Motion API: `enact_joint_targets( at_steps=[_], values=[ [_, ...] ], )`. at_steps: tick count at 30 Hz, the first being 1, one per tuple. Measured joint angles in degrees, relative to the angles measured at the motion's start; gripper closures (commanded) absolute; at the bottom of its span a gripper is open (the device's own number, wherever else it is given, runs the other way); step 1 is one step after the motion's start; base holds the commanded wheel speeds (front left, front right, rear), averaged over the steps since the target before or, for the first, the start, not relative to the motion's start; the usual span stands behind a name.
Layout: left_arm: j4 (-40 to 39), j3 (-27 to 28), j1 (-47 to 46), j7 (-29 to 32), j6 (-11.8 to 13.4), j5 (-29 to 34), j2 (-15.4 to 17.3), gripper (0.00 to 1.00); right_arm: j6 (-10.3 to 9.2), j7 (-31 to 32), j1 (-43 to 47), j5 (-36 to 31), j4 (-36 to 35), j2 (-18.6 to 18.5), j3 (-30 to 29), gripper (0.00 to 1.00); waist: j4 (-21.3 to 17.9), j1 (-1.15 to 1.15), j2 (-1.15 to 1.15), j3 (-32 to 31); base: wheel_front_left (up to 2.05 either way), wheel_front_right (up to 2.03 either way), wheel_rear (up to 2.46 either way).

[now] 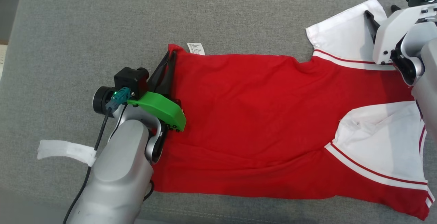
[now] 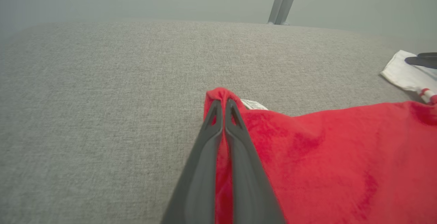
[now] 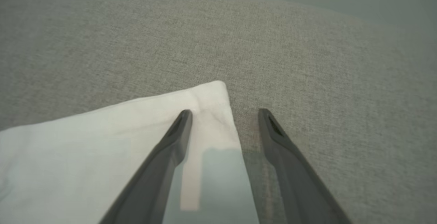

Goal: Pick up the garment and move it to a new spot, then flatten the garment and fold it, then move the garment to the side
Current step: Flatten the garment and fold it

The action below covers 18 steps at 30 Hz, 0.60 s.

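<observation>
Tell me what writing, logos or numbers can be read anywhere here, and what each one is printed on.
Small white tag at the corner of the red garment: rows of dark print, too small to read in the head view and blurred in the left wrist view.
White tape strip on the left arm's cable: no writing visible.
No text here can actually be read.
</observation>
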Motion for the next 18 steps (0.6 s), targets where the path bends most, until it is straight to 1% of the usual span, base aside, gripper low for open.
enact_joint_targets(
  at_steps=[5,6,7,8,14,18],
  values=[
    [-0.80,-1.97,-0.68,0.00,0.93,-1.77,-0.02,1.00,-0.03,0.54,-2.30,0.04,2.25,-0.04,1.58,0.00,1.13,0.00,0.00,1.27,0.00,0.00,0.00],
    [-0.81,-2.14,-0.68,0.00,1.00,-1.86,-0.02,1.00,-0.07,0.69,-2.55,0.03,2.55,0.02,2.03,0.08,1.28,0.00,0.00,1.42,0.00,0.00,0.00],
    [-0.86,-2.20,-0.68,0.00,1.10,-1.98,-0.02,1.00,-0.07,0.70,-2.79,0.13,2.78,0.14,2.25,0.68,1.37,0.00,0.00,1.52,0.00,0.00,0.00],
    [-0.86,-2.25,-0.68,0.00,1.23,-2.03,-0.02,1.00,-0.07,0.68,-2.95,0.31,2.98,0.14,2.63,1.00,1.40,0.00,0.00,1.54,0.00,0.00,0.00],
    [-0.51,-1.45,-0.59,0.00,1.43,-1.81,-0.02,1.00,0.03,-1.92,-2.92,0.99,3.89,0.73,4.19,1.00,0.71,0.00,0.00,0.59,0.00,0.00,0.00],
    [0.18,-0.11,-0.14,0.00,1.43,-0.98,-0.04,1.00,0.02,-5.52,-2.82,1.45,4.00,0.45,4.52,1.00,-0.25,0.00,0.00,-0.39,0.00,0.00,0.00]
  ],
)
